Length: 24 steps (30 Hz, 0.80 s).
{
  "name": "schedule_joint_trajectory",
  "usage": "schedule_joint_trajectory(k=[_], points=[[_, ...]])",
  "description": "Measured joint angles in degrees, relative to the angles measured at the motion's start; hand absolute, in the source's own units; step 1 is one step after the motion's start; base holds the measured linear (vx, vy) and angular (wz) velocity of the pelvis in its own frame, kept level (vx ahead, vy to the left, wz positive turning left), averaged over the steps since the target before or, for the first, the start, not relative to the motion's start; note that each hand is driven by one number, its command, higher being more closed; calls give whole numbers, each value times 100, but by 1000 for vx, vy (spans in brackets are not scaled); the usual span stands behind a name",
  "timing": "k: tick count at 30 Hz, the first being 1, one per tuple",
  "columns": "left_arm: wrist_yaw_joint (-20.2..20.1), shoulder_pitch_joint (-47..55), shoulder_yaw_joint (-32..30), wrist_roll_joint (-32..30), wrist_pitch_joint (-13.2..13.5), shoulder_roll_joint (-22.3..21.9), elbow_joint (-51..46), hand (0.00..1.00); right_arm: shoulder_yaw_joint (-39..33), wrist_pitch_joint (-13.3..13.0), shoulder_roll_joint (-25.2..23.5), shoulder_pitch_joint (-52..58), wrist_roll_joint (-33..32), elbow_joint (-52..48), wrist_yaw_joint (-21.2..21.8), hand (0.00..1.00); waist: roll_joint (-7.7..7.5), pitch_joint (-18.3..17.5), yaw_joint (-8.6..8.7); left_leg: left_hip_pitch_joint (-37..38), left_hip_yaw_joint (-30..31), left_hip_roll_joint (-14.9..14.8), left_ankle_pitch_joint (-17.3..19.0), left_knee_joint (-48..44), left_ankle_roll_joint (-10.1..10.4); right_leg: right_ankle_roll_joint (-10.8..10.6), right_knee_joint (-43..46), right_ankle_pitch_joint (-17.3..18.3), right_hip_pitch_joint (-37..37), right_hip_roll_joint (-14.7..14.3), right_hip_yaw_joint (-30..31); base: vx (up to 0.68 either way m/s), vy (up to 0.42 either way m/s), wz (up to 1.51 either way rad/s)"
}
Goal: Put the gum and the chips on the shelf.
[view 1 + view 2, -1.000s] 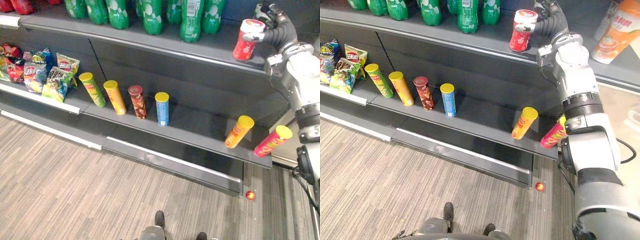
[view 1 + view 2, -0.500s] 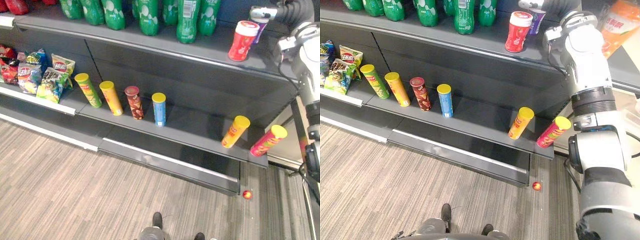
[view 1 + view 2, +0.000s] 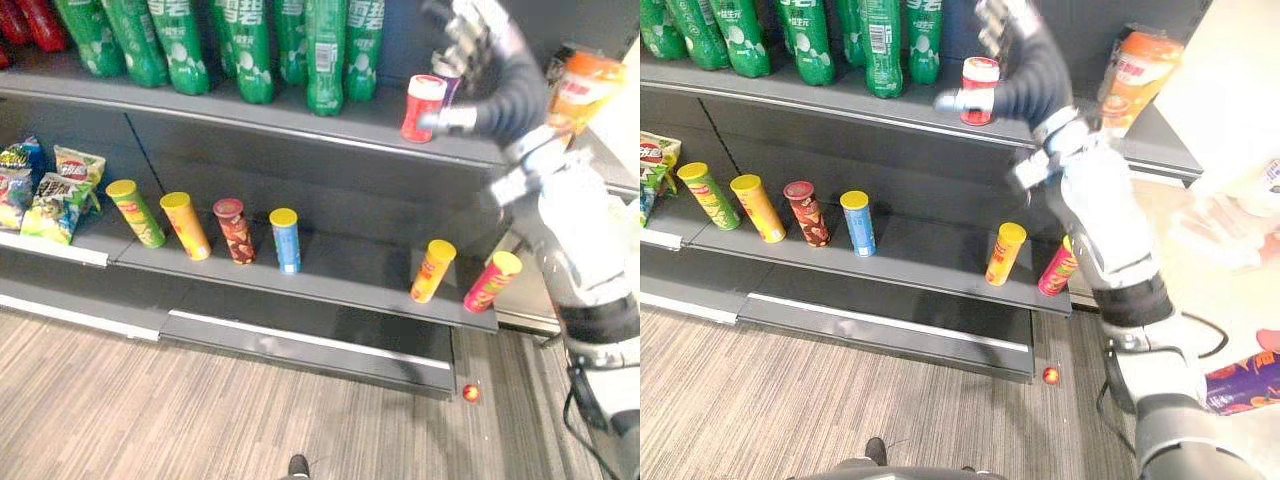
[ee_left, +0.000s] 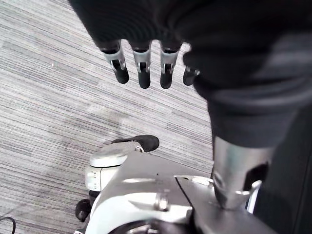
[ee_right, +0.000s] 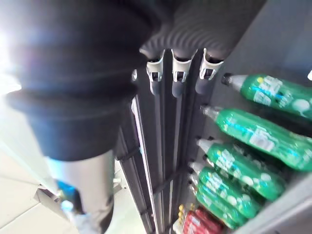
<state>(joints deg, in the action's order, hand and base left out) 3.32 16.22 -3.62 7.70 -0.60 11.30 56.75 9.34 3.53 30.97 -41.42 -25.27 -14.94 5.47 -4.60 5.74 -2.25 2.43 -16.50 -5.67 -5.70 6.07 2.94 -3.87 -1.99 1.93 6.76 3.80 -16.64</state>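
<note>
A row of green plastic bottles (image 3: 253, 50) stands along the upper shelf (image 3: 300, 122), and an orange-labelled bottle (image 3: 1137, 75) tilts near its right end. Bright crinkly snack bags (image 3: 55, 195) sit at the lower shelf's (image 3: 350, 272) left end. Beside them four tall tubes line up: a green tube (image 3: 135, 213), an orange tube (image 3: 186, 226), a dark red tube (image 3: 234, 231) and a blue tube (image 3: 286, 241). A small red ball (image 3: 470, 392) lies on the grey striped carpet (image 3: 200, 410) below the right corner.

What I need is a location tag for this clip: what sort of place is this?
Probably a shop aisle, or a mock-up of one: dark shelving carries a row of green bottles on the upper shelf, chip tubes lined along the lower shelf, and snack bags further left.
</note>
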Motion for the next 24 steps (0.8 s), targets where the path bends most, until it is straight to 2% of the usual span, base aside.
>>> schedule_joint_trajectory(k=[3,8,13,16,17,21,24], points=[[96,12,-65,0,55,-39,27,0,2,6,-320,818,-11,-675,284,0,-29,-45,68,7,-76,4,10,0,2,-30,21,3,-67,4,84,-5,14,-15],[193,11,-127,3,68,-107,25,0,159,31,-771,1923,-245,-1161,768,0,-37,-154,100,43,-195,26,53,0,-9,-54,25,-11,-94,37,165,40,20,-13],[335,11,-67,11,177,-160,26,0,966,277,-937,3309,-207,-1051,1337,0,-39,-256,134,2,-265,23,83,0,-4,-51,34,-14,-181,45,304,53,10,-10],[484,16,77,14,256,-156,47,0,1388,275,-963,3969,-71,-481,1509,0,20,-267,139,-4,-344,19,114,0,6,-31,55,0,-242,42,388,52,3,-13],[556,13,146,9,315,-159,75,0,1489,256,-1033,4199,170,-49,1506,0,34,-285,162,18,-352,26,131,0,6,-34,61,0,-231,47,413,55,7,-9],[755,-29,339,12,428,-165,207,0,1576,211,-1391,4842,946,1202,1459,0,102,-294,231,81,-442,30,185,0,4,-6,91,23,-211,60,474,48,11,-10],[758,-33,370,6,431,-180,207,0,1529,188,-1562,5115,1201,2071,1340,0,153,-283,314,81,-488,33,210,0,8,7,110,32,-239,60,543,59,9,-10]])
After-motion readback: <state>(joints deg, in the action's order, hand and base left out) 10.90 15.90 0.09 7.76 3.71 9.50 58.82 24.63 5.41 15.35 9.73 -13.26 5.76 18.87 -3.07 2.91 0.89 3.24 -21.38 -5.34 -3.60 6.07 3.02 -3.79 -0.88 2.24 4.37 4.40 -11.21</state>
